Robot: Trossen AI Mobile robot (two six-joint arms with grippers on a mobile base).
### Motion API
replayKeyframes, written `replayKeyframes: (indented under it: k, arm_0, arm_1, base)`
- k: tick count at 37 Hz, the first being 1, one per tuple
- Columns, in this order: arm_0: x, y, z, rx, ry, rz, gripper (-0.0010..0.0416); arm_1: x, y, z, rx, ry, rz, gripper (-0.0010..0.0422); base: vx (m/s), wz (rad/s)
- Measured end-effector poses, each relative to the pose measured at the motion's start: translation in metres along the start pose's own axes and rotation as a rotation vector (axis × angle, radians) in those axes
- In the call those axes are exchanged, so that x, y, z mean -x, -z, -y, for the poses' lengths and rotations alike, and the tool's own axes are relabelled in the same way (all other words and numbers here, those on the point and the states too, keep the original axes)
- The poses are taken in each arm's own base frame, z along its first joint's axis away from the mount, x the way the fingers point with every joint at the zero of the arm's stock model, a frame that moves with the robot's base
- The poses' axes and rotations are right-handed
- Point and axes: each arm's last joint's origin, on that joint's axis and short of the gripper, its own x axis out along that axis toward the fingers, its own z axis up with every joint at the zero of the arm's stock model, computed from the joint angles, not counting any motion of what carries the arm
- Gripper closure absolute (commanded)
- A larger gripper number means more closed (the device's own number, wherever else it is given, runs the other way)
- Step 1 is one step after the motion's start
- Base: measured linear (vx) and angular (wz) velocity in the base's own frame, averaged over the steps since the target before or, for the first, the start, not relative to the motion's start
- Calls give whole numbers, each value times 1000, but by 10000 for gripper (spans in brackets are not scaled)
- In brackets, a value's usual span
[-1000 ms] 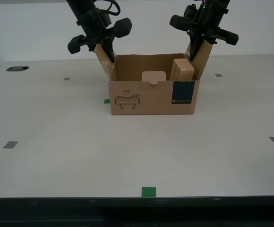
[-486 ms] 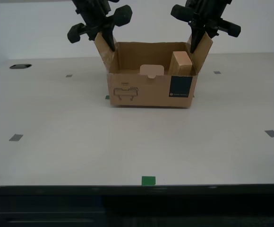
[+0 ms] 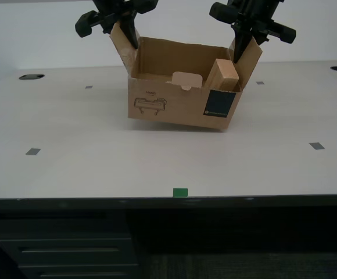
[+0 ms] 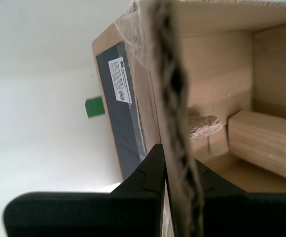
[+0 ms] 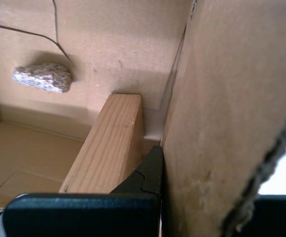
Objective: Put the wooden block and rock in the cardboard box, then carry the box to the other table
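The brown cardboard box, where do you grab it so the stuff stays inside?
Grip the brown cardboard box by its two upright side flaps, from above: they stand past the open top, thin enough to pinch. My first end effector pinches the flap beside the pale wooden block, my second end effector the opposite one.

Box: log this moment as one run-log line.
box: held off desk, tilted | block, rock: inside | my first gripper: shut on flap | my second gripper: shut on other flap
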Motion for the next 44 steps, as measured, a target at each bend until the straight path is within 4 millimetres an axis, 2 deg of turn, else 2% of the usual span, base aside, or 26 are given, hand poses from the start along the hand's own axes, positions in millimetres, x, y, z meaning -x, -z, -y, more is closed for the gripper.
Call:
replayKeyframes:
  k: [9, 15, 44]
  arm_0:
    - [25, 5, -7, 12, -9, 46, 407]
    - [33, 9, -10, 3, -8, 41, 407]
    - [35, 14, -20, -22, -11, 24, 407]
  arm_1:
    - [3, 2, 0, -50, -4, -19, 413]
    - [3, 3, 0, -78, -5, -26, 413]
    - [5, 6, -1, -151, -9, -43, 413]
  base:
    - [-101, 38]
    - [-93, 122]
    - [-73, 251]
